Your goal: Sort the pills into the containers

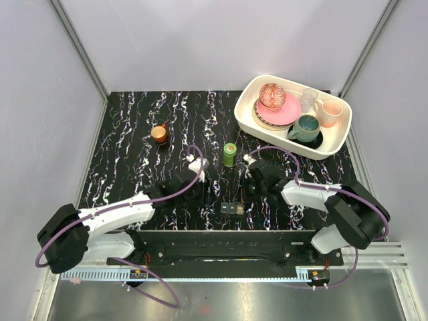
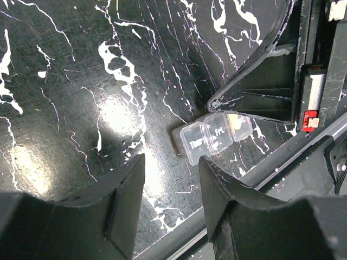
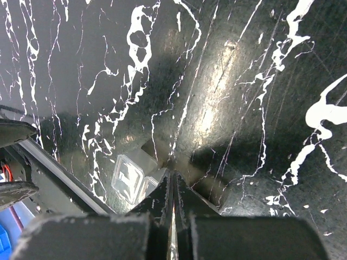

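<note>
Top view, left to right: an orange cup [image 1: 158,133] is seen upright at the upper left of the black marbled counter [image 1: 134,167], well apart from everything else. The left claw [image 1: 202,182] is held near the centre of the frame, fingers apart with nothing between them. In the left wrist view, bare counter shows through the gap. A green bottle [image 1: 229,154] stands upright at mid-frame, between the two claws and above them in the picture. The pill box [image 1: 233,208] lies flat at lower centre of the top view, near the counter's bottom edge. Its lids are clear and closed, with "Thur" and "Fri" readable in the left wrist view. The right claw [image 1: 245,192] is pointed down just beside the box's right end. Its fingers are pressed together in the right wrist view, and whether anything is pinched between them cannot be told. Contact with the box cannot be told either. A white tray [image 1: 243,110] with stacked dishes sits at the upper right.
</note>
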Robot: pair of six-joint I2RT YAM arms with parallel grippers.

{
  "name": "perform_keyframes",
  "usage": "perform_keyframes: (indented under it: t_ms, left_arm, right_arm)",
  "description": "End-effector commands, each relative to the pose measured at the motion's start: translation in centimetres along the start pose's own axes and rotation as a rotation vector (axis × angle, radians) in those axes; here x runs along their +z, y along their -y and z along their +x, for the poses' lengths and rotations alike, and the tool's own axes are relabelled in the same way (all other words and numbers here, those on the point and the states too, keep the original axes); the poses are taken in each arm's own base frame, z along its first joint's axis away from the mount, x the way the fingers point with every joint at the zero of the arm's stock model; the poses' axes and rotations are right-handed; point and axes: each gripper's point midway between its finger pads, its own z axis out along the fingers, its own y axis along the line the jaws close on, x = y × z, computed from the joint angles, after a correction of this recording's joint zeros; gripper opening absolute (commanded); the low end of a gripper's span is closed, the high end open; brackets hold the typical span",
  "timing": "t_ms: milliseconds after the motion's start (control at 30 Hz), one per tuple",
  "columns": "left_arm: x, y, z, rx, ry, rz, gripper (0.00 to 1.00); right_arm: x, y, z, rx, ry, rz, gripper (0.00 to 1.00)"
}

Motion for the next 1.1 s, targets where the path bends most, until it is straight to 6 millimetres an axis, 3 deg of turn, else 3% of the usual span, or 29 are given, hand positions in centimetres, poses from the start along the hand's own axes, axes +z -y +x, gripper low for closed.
perform_keyframes:
  t_ms: [0, 100, 167, 300, 400, 567, 833, 1067]
  left_arm:
    - [0.3, 0.2, -0.2, -0.011, 0.02, 0.009, 0.49]
    - [0.4, 0.3, 0.1, -0.021, 0.017, 0.022, 0.49]
    - [0.5, 0.6, 0.1, -0.029, 0.021, 0.042, 0.49]
    - [0.8, 1.3, 0.1, -0.039, 0.025, 0.08, 0.51]
    - [1.2, 2.1, -0.3, -0.039, 0.039, 0.117, 0.54]
    - [2.1, 3.5, -0.5, -0.042, 0.036, 0.187, 0.58]
    - [2.9, 3.5, 1.0, -0.068, 0.007, 0.226, 0.61]
    - [3.3, 3.2, 2.1, -0.082, -0.013, 0.231, 0.61]
  right_arm:
    - [-0.3, -1.4, -2.4, -0.041, 0.074, -0.038, 0.0]
    - [-0.9, -1.6, -3.6, -0.031, 0.131, -0.02, 0.12]
    - [-1.4, -1.6, -4.1, -0.028, 0.161, -0.009, 0.28]
    - [-3.8, -1.8, -6.1, -0.02, 0.277, 0.025, 0.43]
    - [-5.4, -1.2, -6.2, 0.005, 0.314, 0.063, 0.47]
    - [-6.8, -0.3, -4.5, 0.069, 0.315, 0.074, 0.48]
    - [-7.0, 0.7, -0.9, 0.14, 0.262, 0.033, 0.55]
    - [-7.0, 1.3, 0.5, 0.171, 0.245, 0.025, 0.58]
